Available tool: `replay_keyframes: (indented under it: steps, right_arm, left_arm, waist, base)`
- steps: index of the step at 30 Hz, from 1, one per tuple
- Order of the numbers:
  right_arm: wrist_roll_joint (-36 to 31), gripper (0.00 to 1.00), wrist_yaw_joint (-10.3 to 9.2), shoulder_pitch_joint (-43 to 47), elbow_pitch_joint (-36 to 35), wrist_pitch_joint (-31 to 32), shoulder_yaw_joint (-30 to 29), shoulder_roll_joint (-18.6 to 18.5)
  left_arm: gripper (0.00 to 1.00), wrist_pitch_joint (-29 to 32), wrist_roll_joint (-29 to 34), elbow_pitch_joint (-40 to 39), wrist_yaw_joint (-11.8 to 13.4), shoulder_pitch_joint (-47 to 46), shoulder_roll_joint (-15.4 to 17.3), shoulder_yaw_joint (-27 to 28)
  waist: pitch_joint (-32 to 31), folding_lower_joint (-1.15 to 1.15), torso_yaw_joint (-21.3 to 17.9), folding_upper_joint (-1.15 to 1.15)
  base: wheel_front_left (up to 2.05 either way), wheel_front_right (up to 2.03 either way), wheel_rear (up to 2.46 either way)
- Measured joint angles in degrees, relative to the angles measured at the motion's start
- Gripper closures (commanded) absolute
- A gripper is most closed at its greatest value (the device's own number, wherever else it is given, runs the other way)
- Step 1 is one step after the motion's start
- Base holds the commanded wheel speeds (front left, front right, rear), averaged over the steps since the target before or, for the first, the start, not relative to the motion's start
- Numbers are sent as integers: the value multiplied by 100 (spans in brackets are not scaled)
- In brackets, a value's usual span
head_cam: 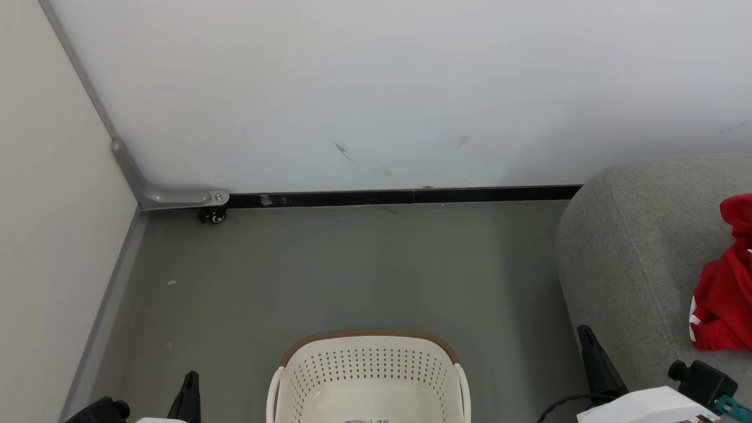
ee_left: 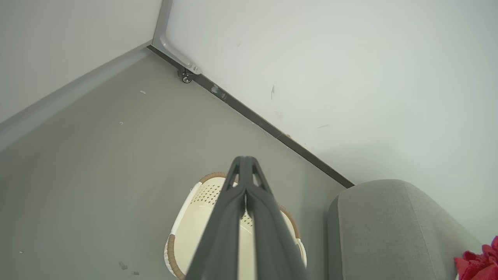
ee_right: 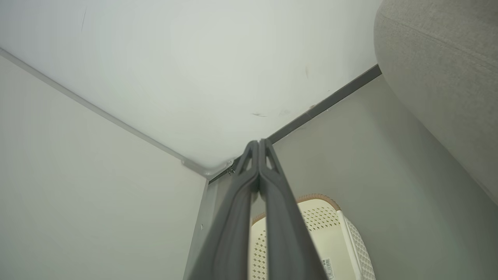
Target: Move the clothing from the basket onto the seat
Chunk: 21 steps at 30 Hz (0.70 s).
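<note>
The red clothing lies bunched on the grey seat at the right edge, and its red fabric also shows on the seat in the left wrist view. The cream basket with the brown rim stands on the floor at bottom centre; the part of its inside that shows is bare apart from a label. My left gripper hangs shut to the left of the basket and holds nothing. My right gripper is shut too, beside the seat's front corner. Both wrist views show shut fingers, left and right, above the basket.
White walls meet in a corner at the far left, with a black skirting strip along the back wall. A small caster wheel under a metal bracket sits in that corner. Grey floor stretches between basket and wall.
</note>
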Motion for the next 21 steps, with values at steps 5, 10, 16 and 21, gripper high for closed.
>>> replay_keyframes:
  steps: [5,10,16,21]
  right_arm:
    - [315,100,0,-3,-32,78,-82,0]
    - [644,100,0,-8,-63,135,-135,0]
    - [1023,100,0,-129,-120,196,-183,0]
    - [1350,100,0,-131,-136,250,-264,-1]
  left_arm:
    - [100,71,-287,-23,-114,-21,-36,92]
    - [100,170,-595,-34,-207,-56,-97,179]
    - [100,275,-948,-59,-299,-112,-146,287]
    - [100,360,-1257,-60,-399,-134,-175,370]
  waist:
    - [-2,4,-2,0]
    - [4,1,-5,0]
    - [27,-20,-8,0]
    - [54,-41,-10,0]
  base:
    - [0,0,0]
    - [0,0,0]
    - [0,0,0]
    - [0,0,0]
